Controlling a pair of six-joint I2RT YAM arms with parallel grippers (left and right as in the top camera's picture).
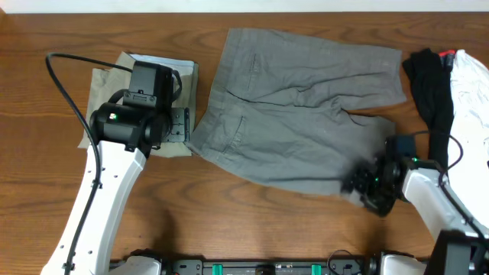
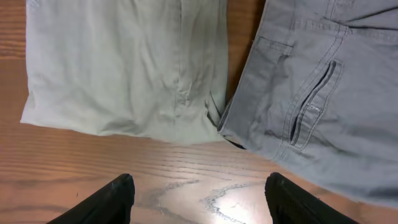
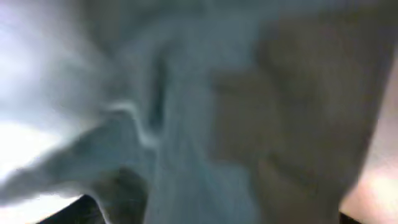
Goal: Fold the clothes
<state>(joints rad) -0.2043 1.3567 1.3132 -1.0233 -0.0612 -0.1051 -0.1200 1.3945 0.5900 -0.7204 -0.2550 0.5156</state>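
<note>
Grey shorts (image 1: 298,107) are lying beside folded khaki shorts (image 2: 124,68); left gripper (image 2: 199,186) is hovering wide apart; right gripper (image 1: 361,185) is sitting at the grey hem, jaws impossible to tell.

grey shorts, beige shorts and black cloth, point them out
grey shorts (image 1: 306,122), overhead view, middle of the cloth
beige shorts (image 2: 124,68), left wrist view, middle of the top layer
black cloth (image 1: 428,84), overhead view, its middle

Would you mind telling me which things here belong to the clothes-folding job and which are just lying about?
Job in hand:
- wide mid-grey cloth shorts, spread flat at the centre
- khaki-beige cloth shorts, already folded, at the left

Lying about:
- crumpled black cloth at the right edge
- white cloth beside it; both may be garments waiting their turn, I cannot tell
</note>
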